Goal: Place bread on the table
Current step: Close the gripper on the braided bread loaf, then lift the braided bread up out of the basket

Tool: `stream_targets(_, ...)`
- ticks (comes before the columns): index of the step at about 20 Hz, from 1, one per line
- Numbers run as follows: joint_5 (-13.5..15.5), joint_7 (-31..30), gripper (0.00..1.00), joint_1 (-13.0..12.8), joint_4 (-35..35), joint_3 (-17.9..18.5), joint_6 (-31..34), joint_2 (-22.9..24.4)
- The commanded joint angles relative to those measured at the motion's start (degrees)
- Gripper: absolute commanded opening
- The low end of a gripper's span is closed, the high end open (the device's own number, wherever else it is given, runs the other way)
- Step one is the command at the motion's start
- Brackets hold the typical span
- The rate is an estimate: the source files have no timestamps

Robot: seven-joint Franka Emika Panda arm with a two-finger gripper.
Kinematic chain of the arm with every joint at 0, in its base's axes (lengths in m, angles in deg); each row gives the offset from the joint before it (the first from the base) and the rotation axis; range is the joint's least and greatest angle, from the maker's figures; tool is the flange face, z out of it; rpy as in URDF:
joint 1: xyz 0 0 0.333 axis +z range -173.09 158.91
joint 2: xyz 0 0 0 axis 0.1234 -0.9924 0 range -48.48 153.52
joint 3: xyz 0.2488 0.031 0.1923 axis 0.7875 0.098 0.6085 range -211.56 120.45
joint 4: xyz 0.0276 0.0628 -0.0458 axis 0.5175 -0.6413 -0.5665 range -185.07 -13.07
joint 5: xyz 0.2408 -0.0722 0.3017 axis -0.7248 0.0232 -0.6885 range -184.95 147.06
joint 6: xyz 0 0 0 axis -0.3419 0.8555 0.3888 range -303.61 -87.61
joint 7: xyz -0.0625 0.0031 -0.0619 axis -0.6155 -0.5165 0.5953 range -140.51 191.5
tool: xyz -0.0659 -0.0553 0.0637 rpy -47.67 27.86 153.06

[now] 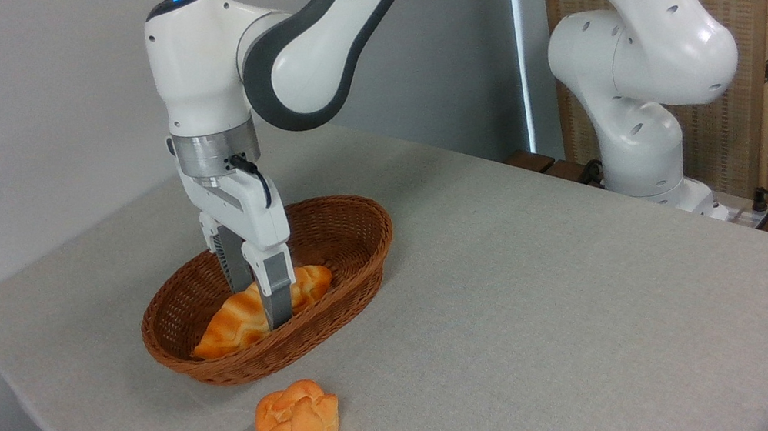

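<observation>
Left of centre, my pincer [261,310] is wide open around the bread [238,322], inside the basket [349,237] on the bench [523,301]. Risk I judge: the loaf pivots, catches the rim, and slips free.

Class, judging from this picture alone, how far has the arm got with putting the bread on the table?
Done: the gripper has reached into the basket and its fingers are open around the bread. Not yet in hand: the loaf lies between the fingers, inside the basket. Left: grip it, carry it over the rim and set it on the table, where a round bun lies.
</observation>
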Motion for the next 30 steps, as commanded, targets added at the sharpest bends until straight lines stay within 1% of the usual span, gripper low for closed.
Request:
stream_targets(1, -0.74, 1.55, 1.00, 0.34, -1.04, -0.25, -1.13, 0.61)
stream_targets(2, -0.74, 1.55, 1.00, 0.34, -1.04, -0.25, -1.13, 0.52)
stream_targets(3, -0.66, 1.55, 0.97, 0.34, -1.04, -0.25, -1.13, 0.52)
stream_targets(4, -0.66, 1.46, 0.87, 0.34, -1.04, -0.25, -1.13, 0.43)
stream_targets(5, -0.57, 1.46, 0.55, 0.34, -1.04, -0.25, -1.13, 0.43)
stream_targets(7, 0.04, 1.37, 0.13, 0.34, -1.04, -0.34, -1.13, 0.43)
stream_targets(8, 0.13, 1.37, 0.09, 0.34, -1.04, -0.34, -1.21, 0.43)
stream_targets(11, 0.13, 1.29, 0.06, 0.34, -1.04, -0.34, -1.04, 0.43)
stream_targets(16, 0.13, 1.37, 0.05, 0.34, -1.04, -0.34, -0.95, 0.43)
stream_targets(19, 0.13, 1.37, 0.01, 0.34, -1.04, -0.34, -0.95, 0.35)
stream_targets(30, 0.13, 1.37, 0.02, 0.34, -0.96, -0.34, -0.77, 0.43)
